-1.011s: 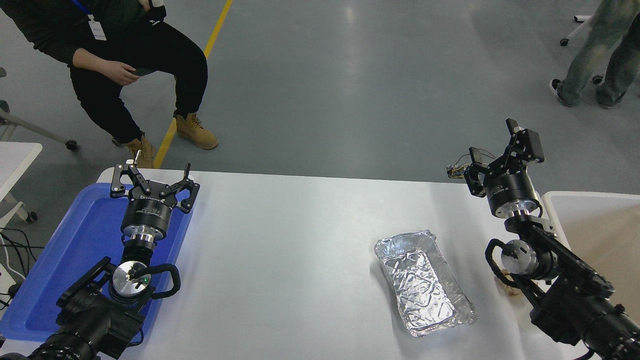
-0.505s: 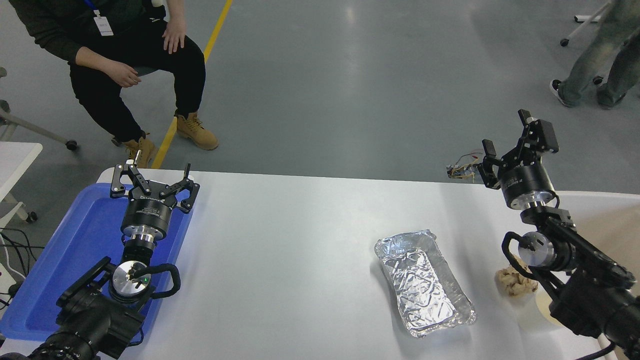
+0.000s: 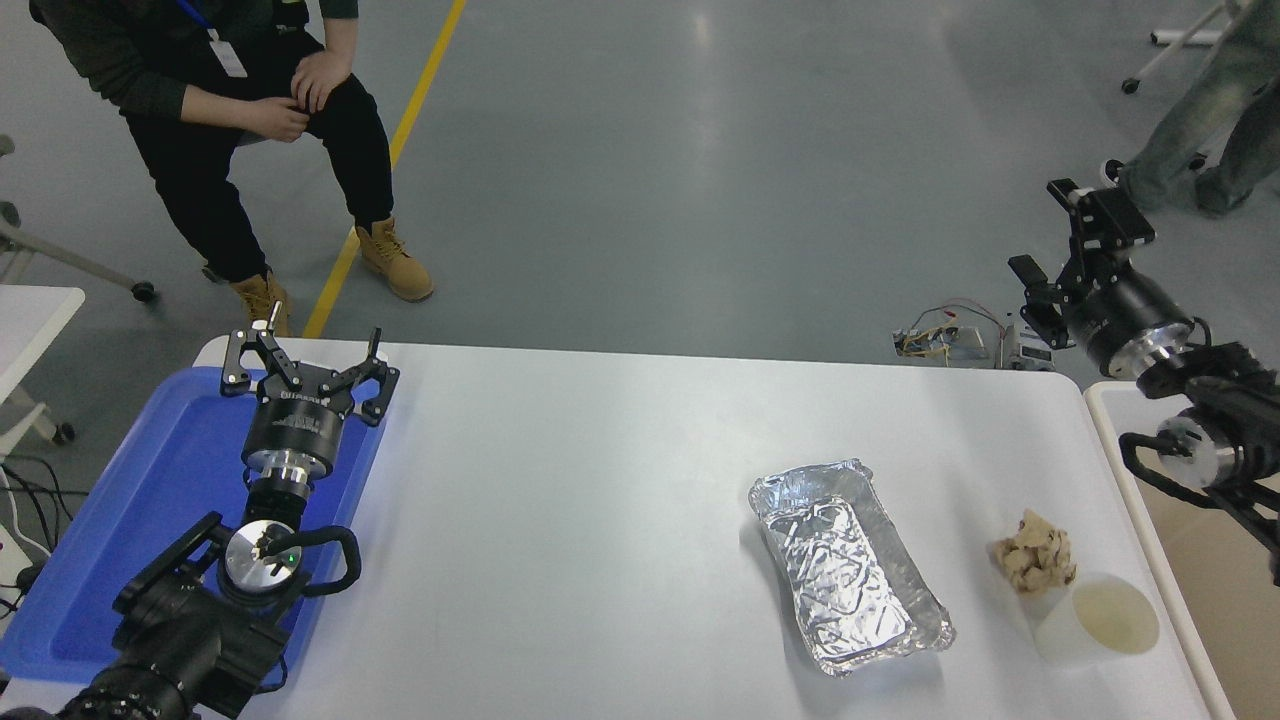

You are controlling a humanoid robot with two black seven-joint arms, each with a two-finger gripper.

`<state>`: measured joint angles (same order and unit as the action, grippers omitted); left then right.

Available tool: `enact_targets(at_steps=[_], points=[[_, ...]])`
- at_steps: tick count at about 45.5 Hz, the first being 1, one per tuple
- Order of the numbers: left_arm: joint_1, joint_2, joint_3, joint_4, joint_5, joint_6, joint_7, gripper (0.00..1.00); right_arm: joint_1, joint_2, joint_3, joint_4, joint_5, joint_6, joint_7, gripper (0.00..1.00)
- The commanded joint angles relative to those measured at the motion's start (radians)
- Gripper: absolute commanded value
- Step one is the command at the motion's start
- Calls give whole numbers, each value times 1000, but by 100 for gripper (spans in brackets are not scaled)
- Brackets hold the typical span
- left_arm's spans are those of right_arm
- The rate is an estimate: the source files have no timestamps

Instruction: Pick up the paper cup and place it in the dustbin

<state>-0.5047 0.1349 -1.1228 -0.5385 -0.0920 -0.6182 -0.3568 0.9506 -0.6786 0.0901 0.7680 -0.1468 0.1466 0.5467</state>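
Note:
The white paper cup (image 3: 1097, 619) stands upright near the table's front right corner, its pale yellowish inside showing. Just right of the table is the dustbin (image 3: 1118, 436), of which only the white rim and some beige inside show at the picture's right edge. My right gripper (image 3: 1058, 232) is open and empty, raised past the table's far right corner, above the bin's far end and well away from the cup. My left gripper (image 3: 302, 352) is open and parked over the blue tray (image 3: 120, 520) at the left.
A crumpled tan paper wad (image 3: 1034, 551) lies right behind the cup. A silver foil tray (image 3: 847, 565) sits to their left. A person sits at the far left, another stands at the far right. Loose wires (image 3: 945, 335) lie on the floor beyond the table.
My right arm has swung right and away from me, off the table toward the bin, uncovering the paper wad and then the cup. The left arm has not moved.

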Motion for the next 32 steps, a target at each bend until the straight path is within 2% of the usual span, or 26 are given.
enact_targets(at_steps=[1, 10, 14, 17, 24, 32], points=[[0, 0, 0, 0, 0, 0, 1, 100, 246, -84, -429, 45, 7, 83, -50, 100], [0, -1, 0, 0, 0, 0, 1, 100, 482, -87, -740, 48, 7, 191, -203, 100], [0, 0, 0, 0, 0, 0, 1, 100, 600, -75, -895, 50, 6, 272, -247, 100], [0, 0, 0, 0, 0, 0, 1, 100, 684, -52, -1021, 50, 4, 326, -260, 100], [0, 0, 0, 0, 0, 0, 1, 100, 847, 22, -1277, 51, -2, 424, -258, 100], [0, 0, 0, 0, 0, 0, 1, 100, 993, 85, -1409, 109, -46, 539, -258, 100]])
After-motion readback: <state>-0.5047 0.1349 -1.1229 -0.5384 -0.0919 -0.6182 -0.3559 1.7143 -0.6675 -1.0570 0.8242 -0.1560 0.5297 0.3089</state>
